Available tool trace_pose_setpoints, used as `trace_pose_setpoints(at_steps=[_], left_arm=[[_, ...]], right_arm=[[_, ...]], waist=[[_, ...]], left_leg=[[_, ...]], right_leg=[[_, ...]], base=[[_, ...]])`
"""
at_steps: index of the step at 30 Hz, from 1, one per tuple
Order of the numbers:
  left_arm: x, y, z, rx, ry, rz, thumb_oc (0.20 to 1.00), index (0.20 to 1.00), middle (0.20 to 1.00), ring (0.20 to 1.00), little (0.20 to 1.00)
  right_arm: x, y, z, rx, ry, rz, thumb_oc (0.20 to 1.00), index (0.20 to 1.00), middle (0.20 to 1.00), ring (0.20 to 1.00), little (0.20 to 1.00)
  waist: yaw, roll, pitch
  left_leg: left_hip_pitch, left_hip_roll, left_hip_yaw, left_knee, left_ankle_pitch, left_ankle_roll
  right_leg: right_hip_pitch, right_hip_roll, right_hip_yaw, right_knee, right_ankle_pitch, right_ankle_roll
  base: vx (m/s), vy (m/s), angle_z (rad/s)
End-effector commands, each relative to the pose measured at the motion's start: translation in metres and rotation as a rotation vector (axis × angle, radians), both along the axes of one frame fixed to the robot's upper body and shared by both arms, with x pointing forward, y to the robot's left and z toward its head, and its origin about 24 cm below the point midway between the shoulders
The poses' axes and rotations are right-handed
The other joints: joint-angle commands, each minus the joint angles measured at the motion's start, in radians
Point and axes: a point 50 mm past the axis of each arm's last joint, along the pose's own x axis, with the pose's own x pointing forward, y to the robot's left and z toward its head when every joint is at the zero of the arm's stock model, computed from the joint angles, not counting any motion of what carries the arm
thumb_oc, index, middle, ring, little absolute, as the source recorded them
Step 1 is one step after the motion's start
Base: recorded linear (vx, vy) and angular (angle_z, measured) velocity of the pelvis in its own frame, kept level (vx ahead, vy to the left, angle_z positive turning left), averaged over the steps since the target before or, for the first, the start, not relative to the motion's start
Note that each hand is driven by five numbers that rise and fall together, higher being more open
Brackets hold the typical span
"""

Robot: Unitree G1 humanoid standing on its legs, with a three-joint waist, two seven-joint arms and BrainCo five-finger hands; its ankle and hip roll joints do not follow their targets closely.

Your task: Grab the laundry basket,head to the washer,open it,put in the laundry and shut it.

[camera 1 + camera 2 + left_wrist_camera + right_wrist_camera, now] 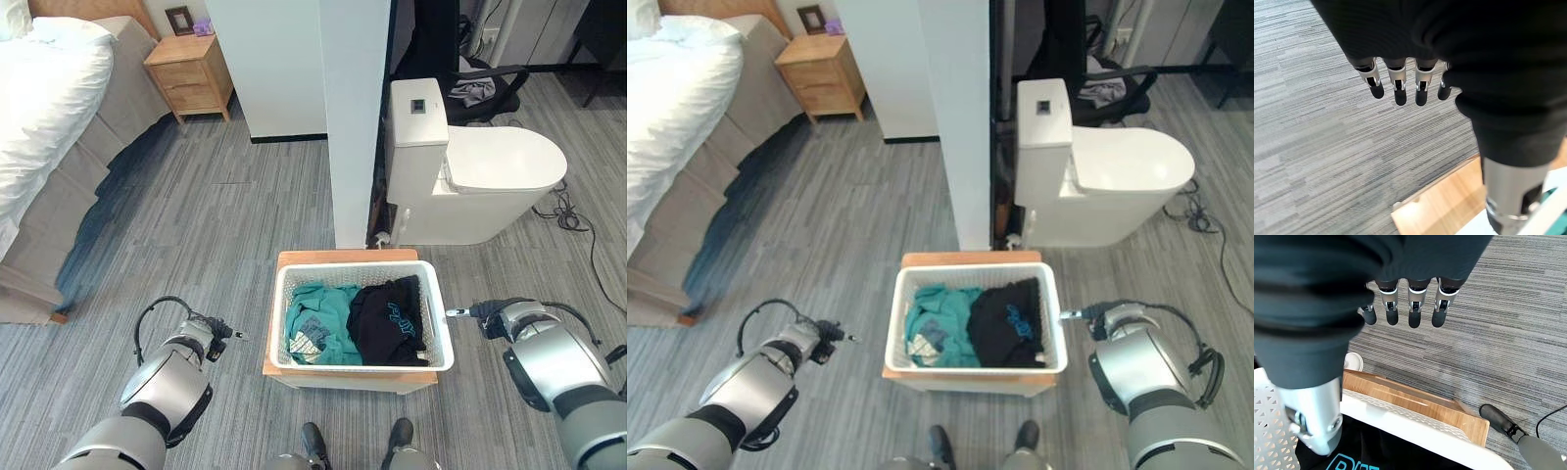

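One basket (439, 323) holding two garments, teal (318, 318) and black (387, 318).

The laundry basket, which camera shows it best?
The left eye view: the whole white laundry basket shows, clothes inside; the right eye view shows much the same. The right wrist view catches one rim and wall, the left wrist view just a corner.

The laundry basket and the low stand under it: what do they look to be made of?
The laundry basket looks like white moulded plastic: smooth rim, walls pierced with small holes. The low stand under it looks like light wood or wood veneer, with visible grain and a matte finish; solid or laminate cannot be told.
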Motion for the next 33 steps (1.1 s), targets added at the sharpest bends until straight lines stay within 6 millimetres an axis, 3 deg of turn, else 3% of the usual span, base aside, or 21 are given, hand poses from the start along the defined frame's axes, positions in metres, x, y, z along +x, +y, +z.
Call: trace_pose_setpoints(at_steps=[1,7,17,28,33], left_arm=[[0.006,0.019,0.015,0.025,-0.045,0.117,1.0,1.0,1.0,1.0,1.0],[-0.005,0.001,-0.004,-0.124,-0.048,0.206,1.0,1.0,1.0,1.0,1.0],[0.006,-0.029,-0.003,-0.229,-0.118,0.212,1.0,1.0,1.0,1.0,1.0],[0.018,-0.038,0.008,-0.239,-0.161,0.184,1.0,1.0,1.0,1.0,1.0],[0.024,-0.034,0.015,-0.211,-0.195,0.169,1.0,1.0,1.0,1.0,1.0]], right_arm=[[0.007,0.009,0.006,-0.02,-0.002,-0.013,1.0,1.0,1.0,1.0,1.0],[0.007,0.023,-0.005,0.041,-0.025,-0.042,1.0,1.0,1.0,1.0,1.0],[0.008,0.045,-0.016,0.1,-0.038,-0.039,1.0,1.0,1.0,1.0,1.0],[0.01,0.05,-0.017,0.098,-0.04,-0.027,1.0,1.0,1.0,1.0,1.0],[0.024,0.06,-0.006,0.138,-0.134,-0.035,1.0,1.0,1.0,1.0,1.0]], waist=[[0.008,-0.069,0.049],[0.011,-0.068,0.057],[0.008,-0.063,0.05],[0.002,-0.068,0.051],[-0.011,-0.074,0.067]], left_leg=[[0.04,-0.012,-0.035,-0.048,0.028,-0.073],[0.033,-0.011,-0.037,-0.048,0.031,-0.074],[0.039,-0.01,-0.041,-0.048,0.034,-0.078],[0.039,-0.007,-0.038,-0.048,0.033,-0.079],[0.026,-0.003,-0.025,-0.048,0.033,-0.08]], right_leg=[[0.074,-0.016,0.051,-0.193,0.182,0.089],[0.065,-0.015,0.052,-0.193,0.178,0.085],[0.076,-0.014,0.048,-0.193,0.17,0.08],[0.075,-0.011,0.046,-0.193,0.169,0.078],[0.049,0.001,0.065,-0.193,0.172,0.076]], base=[[0.0,0.0,0.0],[0.0,0.0,0.0],[0.0,0.0,0.0],[0.0,0.0,0.0],[-0.01,0.01,-0.05]])
